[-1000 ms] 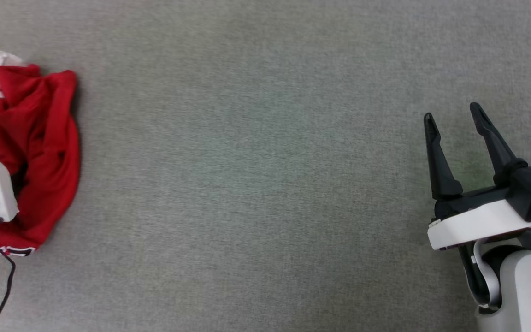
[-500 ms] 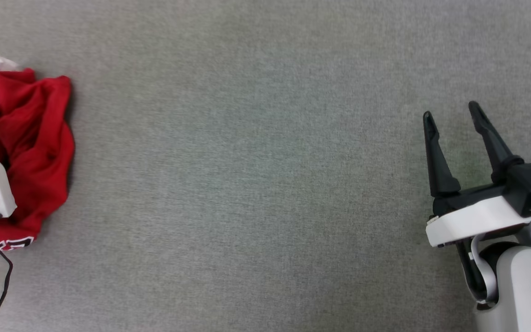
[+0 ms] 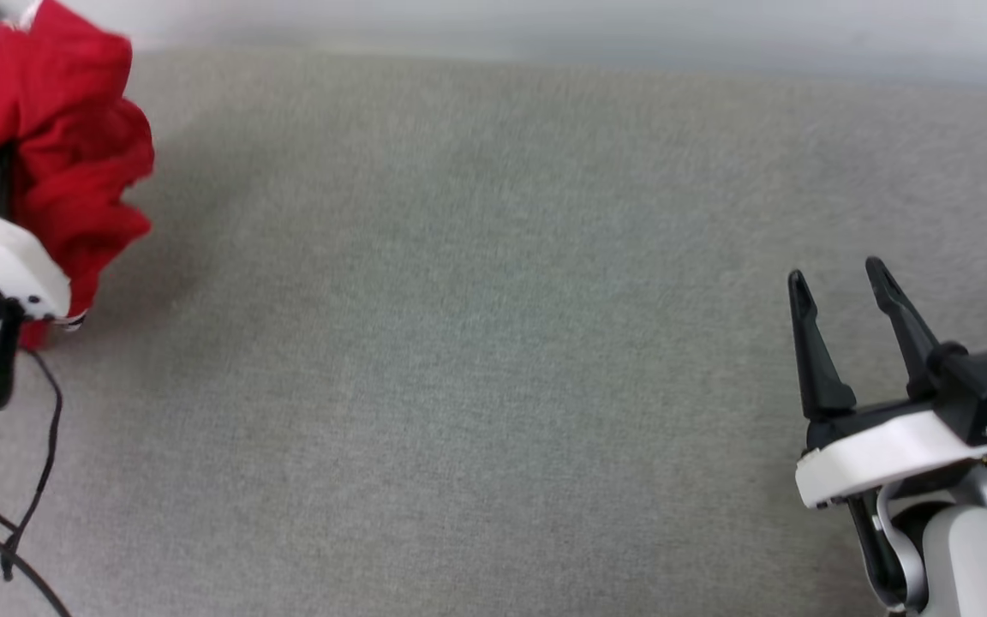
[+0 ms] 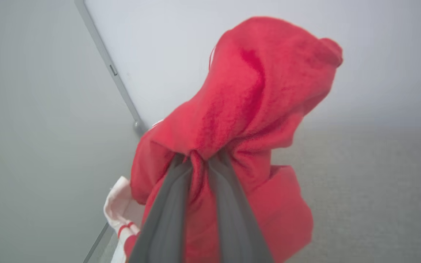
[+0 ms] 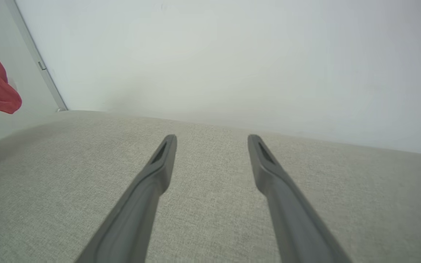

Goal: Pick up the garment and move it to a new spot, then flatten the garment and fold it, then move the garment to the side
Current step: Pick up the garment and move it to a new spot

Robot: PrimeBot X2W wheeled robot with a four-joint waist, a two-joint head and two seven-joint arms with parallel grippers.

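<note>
**Jersey bunched in the left gripper at the far left of the bench**

The bench (image 3: 493, 343) is covered in a grey-beige woven cloth. A pale, plain wall (image 3: 545, 26) runs along its far edge. In the left wrist view a thin metal strip (image 4: 112, 69) runs slantwise down that wall to the bench. A black cable (image 3: 44, 446) trails over the near left corner.

The garment (image 3: 65, 146) sits at the far left, gathered into a tall red bundle of soft, deep folds. The left gripper (image 4: 198, 160) is clenched on a pinch of the red cloth, with the rest puffed up beyond the fingers and sagging around them. One white sleeve (image 4: 121, 208) with thin red stripes hangs at the bundle's left side (no chest lettering can be made out). Whether the lowest folds clear the bench cannot be told. The right gripper (image 3: 836, 272) is at the near right, well apart from the garment. Its fingers are spread and nothing is between them.

A second ago the garment lay slumped on the bench as a wide, low heap, with its white sleeve at the far end. Now it is drawn up into a narrower bundle on the left gripper's fingers. The head view itself has shifted (the wall was out of frame before), so the right gripper's lower place in the picture is the camera's doing. Its fingers are spread as wide as before.
</note>
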